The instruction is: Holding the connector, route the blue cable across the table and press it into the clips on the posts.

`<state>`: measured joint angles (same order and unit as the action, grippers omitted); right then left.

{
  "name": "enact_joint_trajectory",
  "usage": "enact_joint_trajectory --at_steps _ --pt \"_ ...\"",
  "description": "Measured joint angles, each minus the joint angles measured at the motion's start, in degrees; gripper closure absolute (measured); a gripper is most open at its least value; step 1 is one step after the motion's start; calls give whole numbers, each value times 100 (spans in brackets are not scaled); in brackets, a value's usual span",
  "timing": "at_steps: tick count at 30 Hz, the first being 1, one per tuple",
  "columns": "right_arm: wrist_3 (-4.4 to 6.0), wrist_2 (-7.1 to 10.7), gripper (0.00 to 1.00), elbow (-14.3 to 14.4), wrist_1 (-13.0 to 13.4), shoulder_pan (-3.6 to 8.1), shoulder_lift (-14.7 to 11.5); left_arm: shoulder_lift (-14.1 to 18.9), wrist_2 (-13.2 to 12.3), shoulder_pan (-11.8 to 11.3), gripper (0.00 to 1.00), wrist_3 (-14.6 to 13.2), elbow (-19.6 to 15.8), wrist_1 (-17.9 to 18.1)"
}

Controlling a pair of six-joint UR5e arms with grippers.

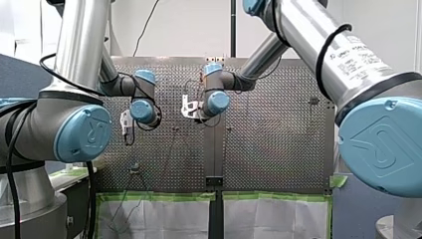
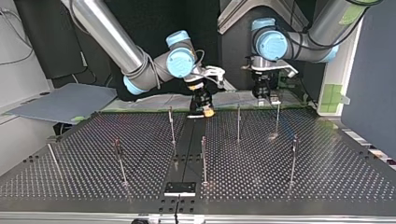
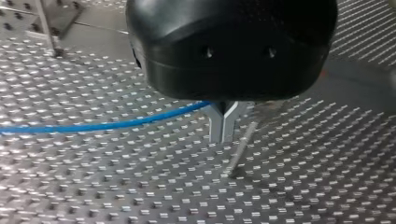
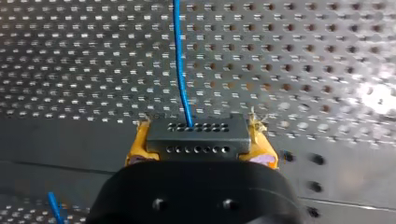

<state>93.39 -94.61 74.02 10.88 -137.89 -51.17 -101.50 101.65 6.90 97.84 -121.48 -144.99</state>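
In the right wrist view my right gripper (image 4: pixel 201 151) is shut on a dark grey connector (image 4: pixel 196 132), one yellow pad (image 4: pixel 137 148) on each side of it. The blue cable (image 4: pixel 180 65) leaves the connector's top and runs ahead over the perforated table. In the left wrist view my left gripper (image 3: pixel 222 136) has its metal fingers (image 3: pixel 216 127) shut, and the blue cable (image 3: pixel 107 125) runs sideways out of them just above the table. Both grippers hang low at the table's far edge in the top view, my right gripper (image 2: pixel 204 109) near the middle and my left gripper (image 2: pixel 264 94) to its right.
Several thin upright posts stand on the table, among them one (image 2: pixel 172 125) close to my right gripper, one (image 2: pixel 238 123) and one (image 2: pixel 278 119) near my left gripper. A black plate (image 2: pixel 180 188) lies at the near edge. A post (image 3: pixel 242 148) rises just beside the left fingers.
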Motion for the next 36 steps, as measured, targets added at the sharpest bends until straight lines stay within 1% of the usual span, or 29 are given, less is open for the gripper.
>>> enact_joint_trajectory --at_steps 2,6,13,16,20,26,32,36 --pt "-11 20 100 2 1 4 84 -38 -38 0 100 18 -88 39" --pt "-17 59 100 3 10 12 247 -167 -137 1 100 36 -150 166" --pt "-5 65 100 4 65 69 308 -264 -434 -31 100 121 -158 461" --pt "8 70 100 4 119 107 312 -288 -508 -44 100 181 -147 564" --pt "28 86 100 4 196 150 318 -405 -567 -60 100 203 -84 613" --pt "40 189 100 4 255 192 328 -675 -552 -100 100 215 22 710" --pt "44 222 100 3 296 219 379 -752 -621 -166 100 242 95 770" --pt "72 256 100 2 330 271 479 -770 -692 -218 100 276 152 830"
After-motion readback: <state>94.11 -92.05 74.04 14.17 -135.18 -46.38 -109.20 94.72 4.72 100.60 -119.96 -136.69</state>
